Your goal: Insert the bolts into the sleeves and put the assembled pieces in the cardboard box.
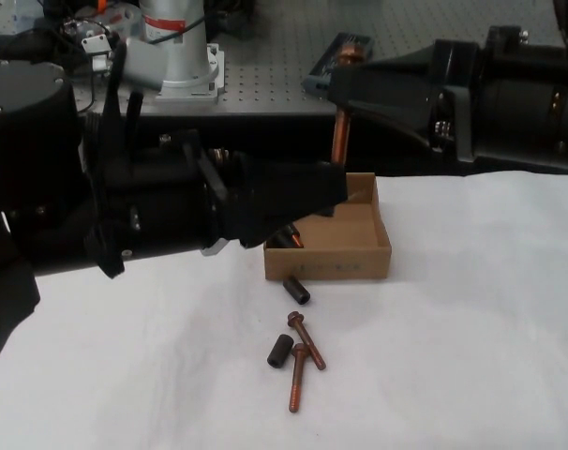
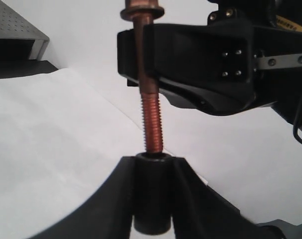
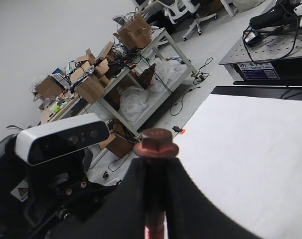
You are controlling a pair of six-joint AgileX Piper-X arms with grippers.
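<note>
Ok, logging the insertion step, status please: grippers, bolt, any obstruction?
Left gripper shut on sleeve. Right gripper shut on bolt, tip at sleeve mouth. Nothing blocking; spare bolts and loose sleeves lie on cloth by cardboard box.

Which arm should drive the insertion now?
Likely right. The right pincer holds the bolt upright, tip at the mouth of the sleeve; the left pincer only clamps that sleeve.
</note>
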